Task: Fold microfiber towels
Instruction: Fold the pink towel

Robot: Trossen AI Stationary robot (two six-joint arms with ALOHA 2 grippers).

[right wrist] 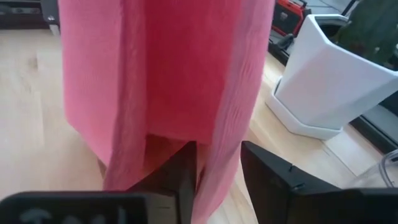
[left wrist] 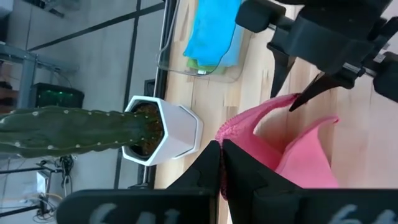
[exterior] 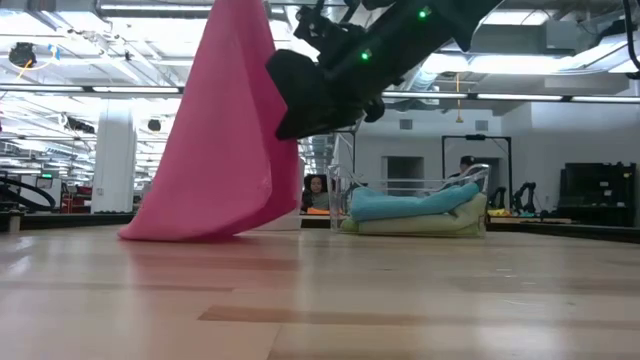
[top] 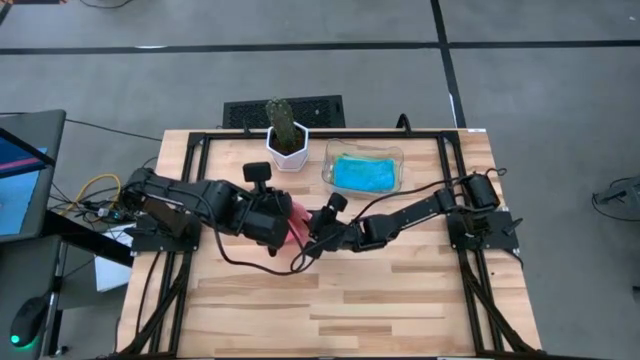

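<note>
So the pink towel [exterior: 215, 140] hangs lifted off the desk [top: 340, 300], bottom edge just brushing it, pinched at a top corner by the clenched left end effector [left wrist: 221, 163]. The right end effector [right wrist: 217, 171] sits right beside it, fingers straddling a hanging fold, not visibly clamped. Looks like regrasp time: right needs to close on that edge, then spread and lay it flat.
</note>
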